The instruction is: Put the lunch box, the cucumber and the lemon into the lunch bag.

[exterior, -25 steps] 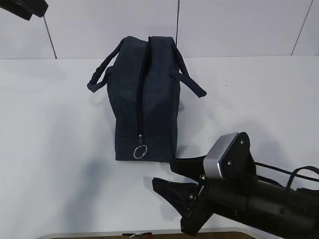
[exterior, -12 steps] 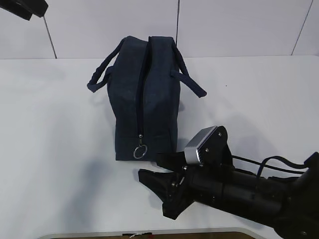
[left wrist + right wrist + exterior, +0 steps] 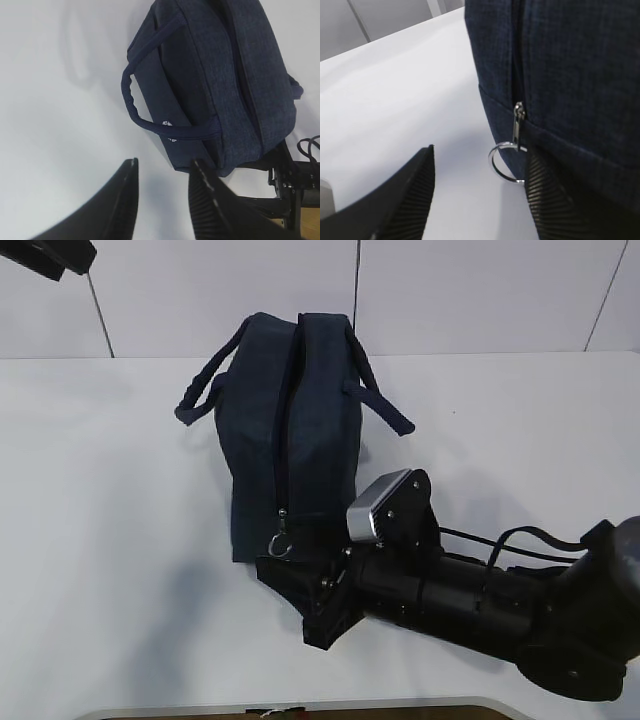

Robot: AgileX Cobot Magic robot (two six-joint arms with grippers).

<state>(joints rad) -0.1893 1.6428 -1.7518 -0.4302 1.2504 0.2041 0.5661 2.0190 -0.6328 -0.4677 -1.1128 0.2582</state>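
From the outside camera, I see the big boxy dark blue cloth lunch bag standing on the white desk. Its zipper line runs down the end that faces my right hand. The silver ring pull hangs at the bottom of that zipper. My right hand is low, close to the desk. Its black fingers are spread apart and hold nothing. The ring is just above the nearer finger, so close that I cannot tell if they touch. The bag stands just past my fingertips. A gray box sits on top of my right arm. My left hand is only a dark bit at the top corner, far from the bag.

From my left wrist camera, I look down over my left hand. Its two black fingers have a small gap between them and nothing in it. The blue bag is ahead of this hand, well apart. One strap handle loops out toward me, with a small white logo beside it.

From my right wrist camera, the bag fills only the right side of the view. The silver ring hangs between my two open fingers. It is near the right finger, and I cannot tell if they touch.
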